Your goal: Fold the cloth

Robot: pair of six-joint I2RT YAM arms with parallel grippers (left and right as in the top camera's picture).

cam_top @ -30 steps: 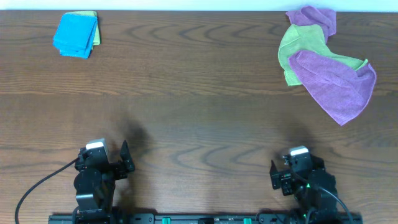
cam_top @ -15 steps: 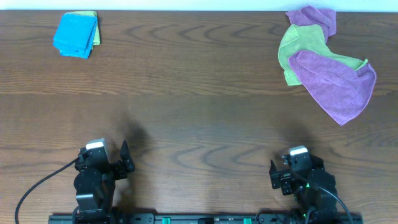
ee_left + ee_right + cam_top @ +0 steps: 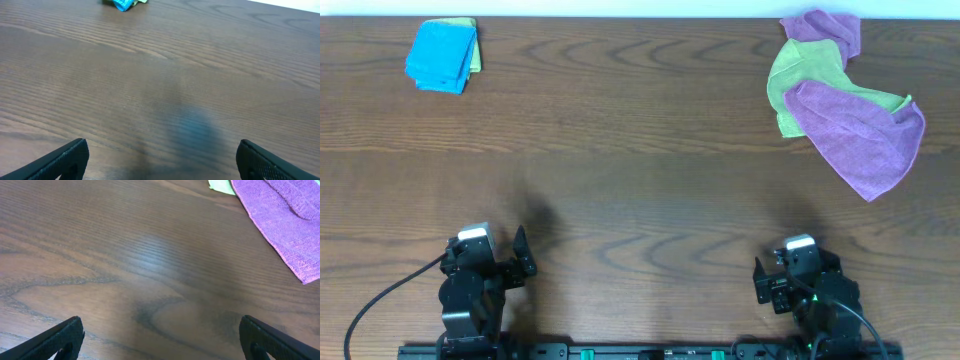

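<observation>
Cloth (image 3: 441, 55) lies folded, long axis running near-to-far; slightly tilted.

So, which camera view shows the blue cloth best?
The overhead view: the whole blue cloth is visible there, folded, at the far left. The left wrist view catches only a small piece of it at the top edge. The right wrist view does not show it.

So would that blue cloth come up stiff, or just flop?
Probably flop: the blue cloth looks soft and lies in folded layers, which would likely droop open. Pushed, it may bunch, dragging the green cloth beneath it.
</observation>
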